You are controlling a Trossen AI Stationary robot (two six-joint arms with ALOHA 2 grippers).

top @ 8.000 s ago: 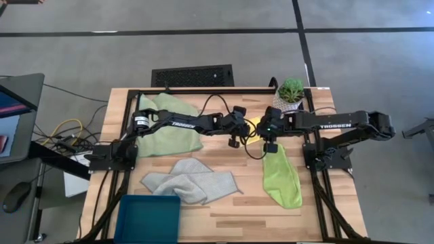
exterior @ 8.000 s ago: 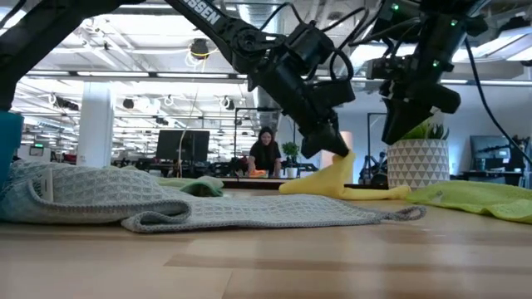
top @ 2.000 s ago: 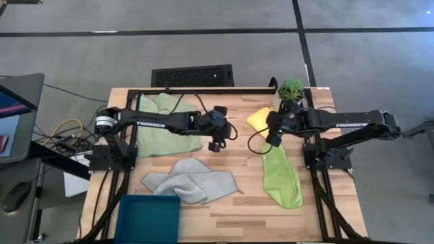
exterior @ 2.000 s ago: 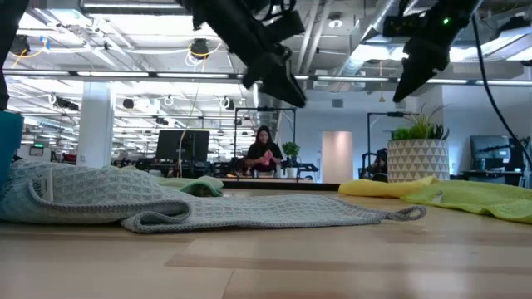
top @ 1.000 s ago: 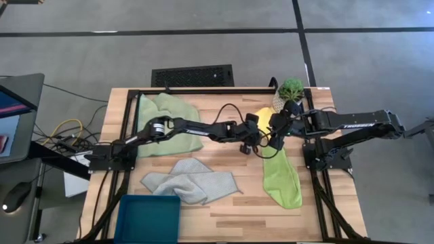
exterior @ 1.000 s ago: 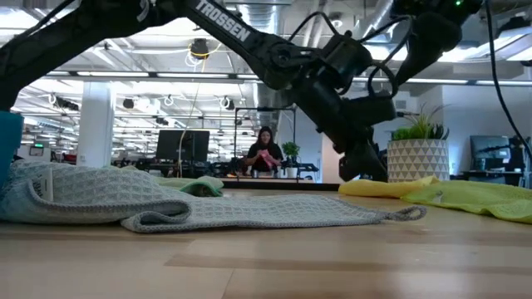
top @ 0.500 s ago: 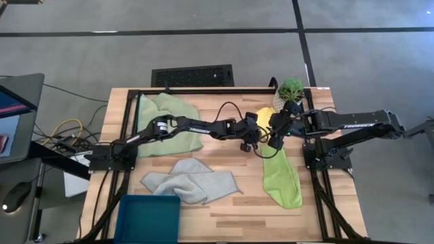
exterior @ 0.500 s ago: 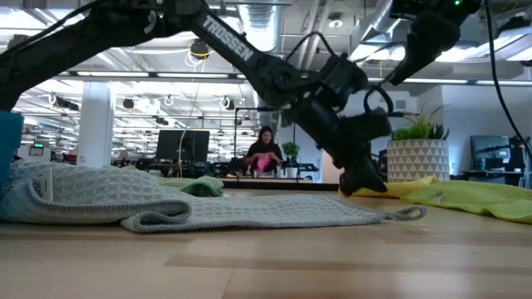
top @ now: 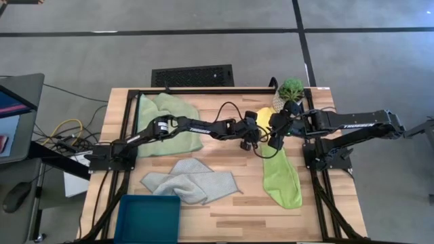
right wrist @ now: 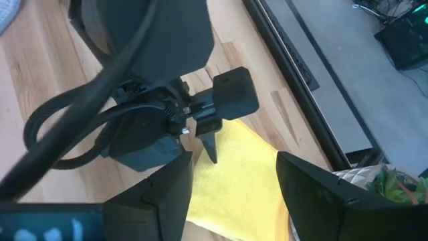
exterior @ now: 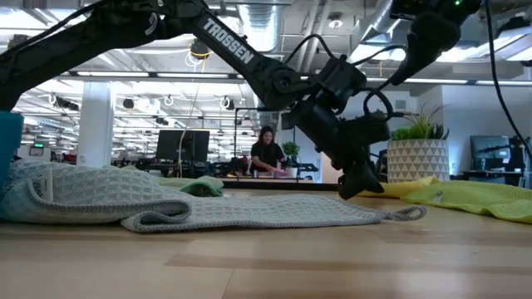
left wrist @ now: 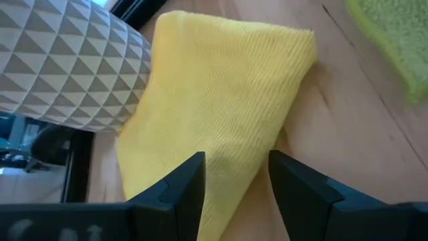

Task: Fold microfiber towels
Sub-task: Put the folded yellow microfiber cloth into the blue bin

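High view: left gripper (top: 254,133) reaches right across the table to the yellow towel (top: 263,119) beside the planter (top: 288,95); right gripper (top: 274,140) hovers just beside.
Left wrist view: jaws parted over yellow cloth.
Right wrist view: jaws parted, empty.

A large open-plan office or robotics lab. A wooden table (top: 224,203) in a black metal frame stands on a smooth grey concrete floor marked with dark lines. Beyond it, rows of ceiling lights (exterior: 125,79) hang below exposed pipes, a person (exterior: 267,154) sits at a distant desk, and monitors (exterior: 181,146) stand nearby.
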